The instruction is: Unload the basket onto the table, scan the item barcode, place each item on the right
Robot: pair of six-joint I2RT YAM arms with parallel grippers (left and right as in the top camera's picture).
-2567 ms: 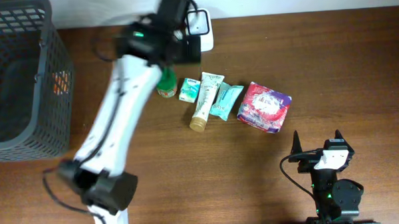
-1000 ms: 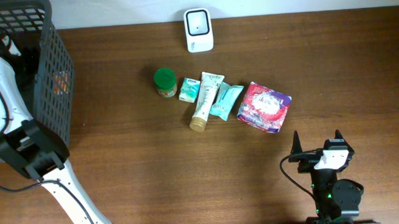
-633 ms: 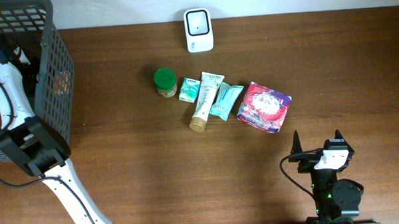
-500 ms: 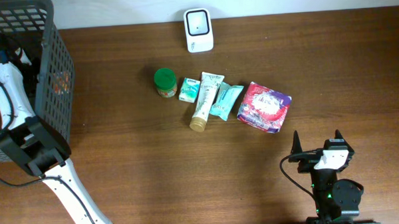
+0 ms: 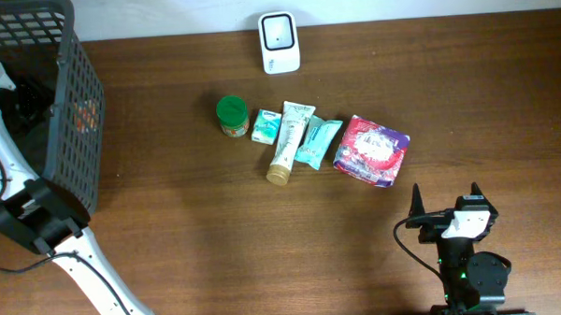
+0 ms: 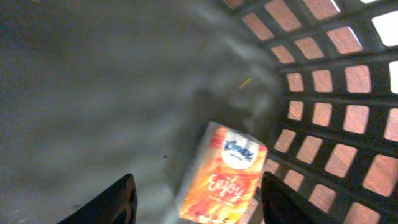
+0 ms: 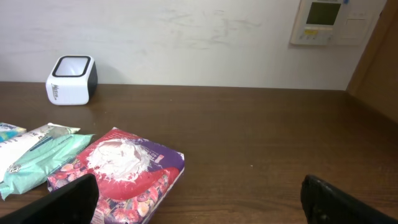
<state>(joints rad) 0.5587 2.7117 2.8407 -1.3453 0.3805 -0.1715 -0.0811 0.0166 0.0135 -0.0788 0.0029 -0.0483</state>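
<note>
Your left gripper [image 6: 198,186] has its jaws released: they stand apart with nothing pinched between them. Below the gap, an orange pack [image 6: 224,180] lies on the grey floor of the basket [image 6: 323,74], its far end against the lattice wall. That pack is the task's item. It sits well to the left of the scanner [image 5: 279,29], inside the basket at the bench's left edge. Its face carries a blue oval logo too blurred to read and a white script word that looks like "Enjoy". Your left arm [image 5: 4,139] reaches over the basket rim, and the lattice walls close in around the jaws.

Your right gripper [image 7: 199,186] is released too, its jaws wide and empty. It sits low over the bench [image 5: 218,244], well in front of the scanner and to its right.

Between those jaws and the scanner lies a row of goods:
- a green-lidded jar [image 5: 231,112], front-left of the scanner
- a small white-and-teal box [image 5: 265,126]
- a cream tube [image 5: 289,138]
- a teal sachet [image 5: 316,141]
- a red-and-purple pack [image 5: 371,151], front-right of the scanner and nearest your right jaws

Their print is too small to read.

The scanner is white with a dark window and stands at the bench's back edge against a pale wall. The bench is dark brown wood. Up on the wall, right of the scanner, hangs a panel with a small display [image 7: 326,18], and further right is a wooden frame [image 7: 376,56].
</note>
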